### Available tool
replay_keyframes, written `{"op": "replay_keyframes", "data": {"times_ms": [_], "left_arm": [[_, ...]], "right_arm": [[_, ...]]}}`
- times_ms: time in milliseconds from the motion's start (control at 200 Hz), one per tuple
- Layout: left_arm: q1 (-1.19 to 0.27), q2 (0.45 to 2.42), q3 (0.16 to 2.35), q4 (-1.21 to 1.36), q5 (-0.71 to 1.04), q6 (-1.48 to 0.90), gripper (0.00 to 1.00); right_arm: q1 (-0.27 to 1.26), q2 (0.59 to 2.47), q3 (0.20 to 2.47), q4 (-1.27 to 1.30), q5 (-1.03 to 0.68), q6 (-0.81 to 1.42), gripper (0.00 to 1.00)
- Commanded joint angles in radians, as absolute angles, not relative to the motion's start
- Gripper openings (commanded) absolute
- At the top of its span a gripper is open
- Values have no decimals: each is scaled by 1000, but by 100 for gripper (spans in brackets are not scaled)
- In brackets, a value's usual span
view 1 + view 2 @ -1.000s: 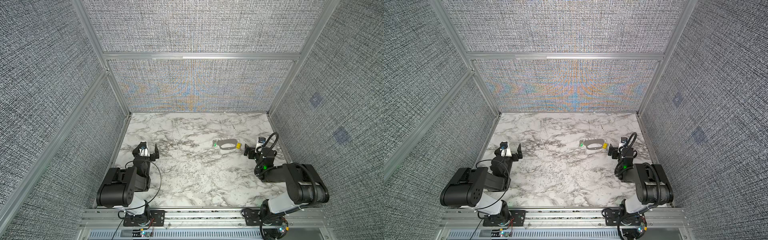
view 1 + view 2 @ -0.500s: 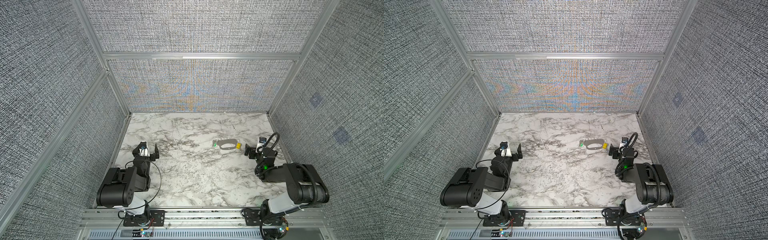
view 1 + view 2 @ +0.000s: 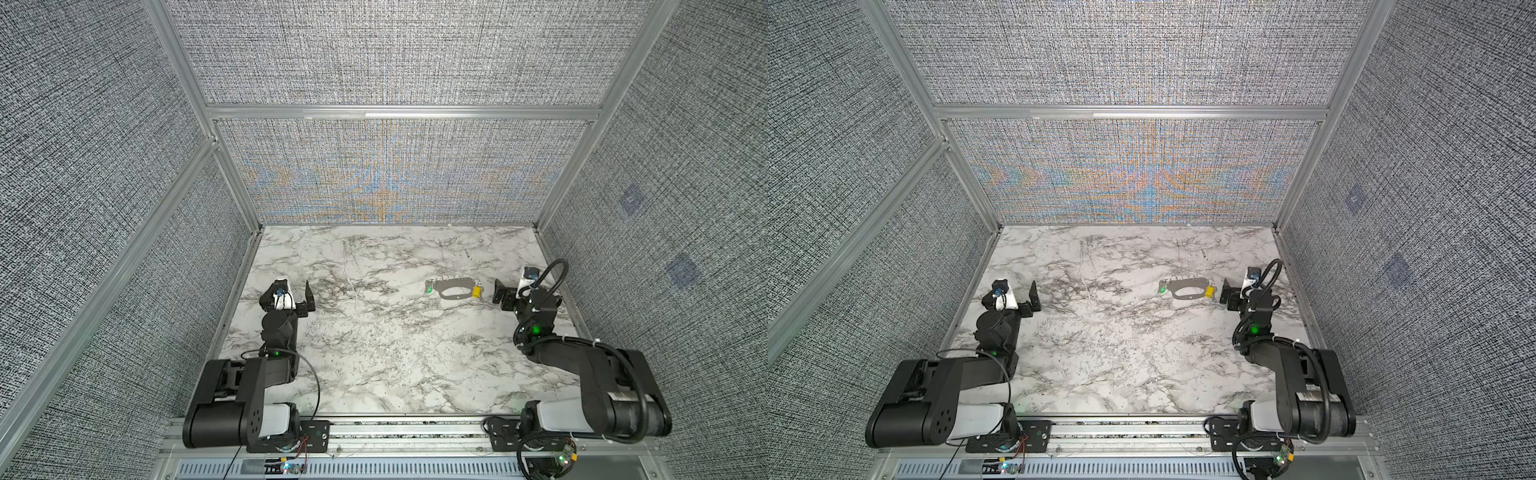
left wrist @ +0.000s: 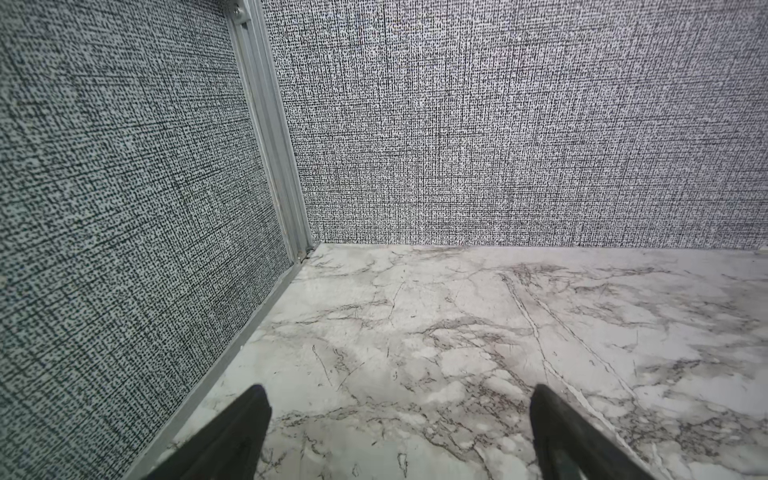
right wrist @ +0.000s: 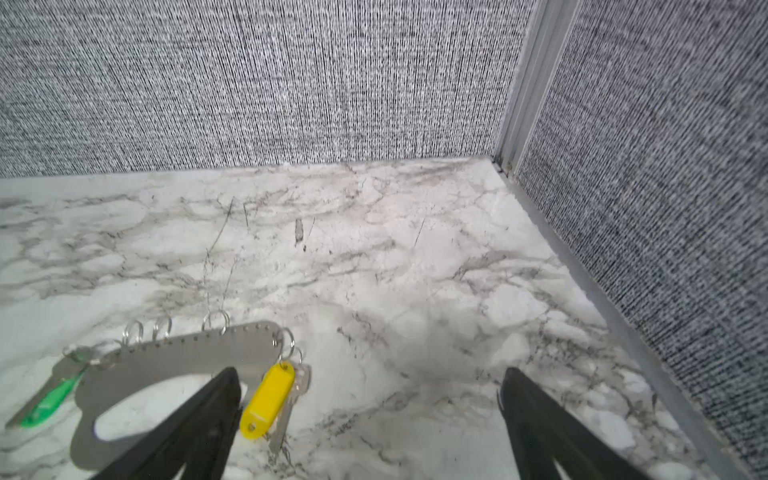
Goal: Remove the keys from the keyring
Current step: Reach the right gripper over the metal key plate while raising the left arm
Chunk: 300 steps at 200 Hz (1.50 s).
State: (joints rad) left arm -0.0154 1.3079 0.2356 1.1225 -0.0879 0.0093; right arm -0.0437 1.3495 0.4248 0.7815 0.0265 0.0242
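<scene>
The keyring (image 3: 455, 284) (image 3: 1187, 284) lies flat on the marble at the right, a grey loop with small wire rings along its far edge. On its left end hangs the green-tagged key (image 3: 429, 287) (image 5: 50, 399), on its right end the yellow-tagged key (image 3: 477, 292) (image 5: 268, 401). My right gripper (image 3: 517, 286) (image 5: 370, 374) stands open just right of the keyring (image 5: 195, 353), low over the table. In the right wrist view one fingertip overlaps the loop and the yellow tag lies just inside that finger. My left gripper (image 3: 289, 291) (image 4: 399, 392) is open and empty at the left.
Grey fabric walls with aluminium posts (image 3: 540, 226) enclose the marble table (image 3: 374, 340) on three sides. The right wall's base rail (image 5: 623, 332) runs close beside my right gripper. The left wall's rail (image 4: 232, 357) runs close beside my left gripper.
The right arm's wrist has shifted slightly while its gripper stays beside the keyring's yellow end. The left arm has moved a little; the keyring and the keys have not moved.
</scene>
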Motion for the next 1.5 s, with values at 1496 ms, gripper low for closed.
{"op": "replay_keyframes", "data": {"times_ms": [1496], "left_arm": [[-244,813,462,110,299,-442,90]], "right_arm": [[447,2175,1643,-437,-109,255,94]]}}
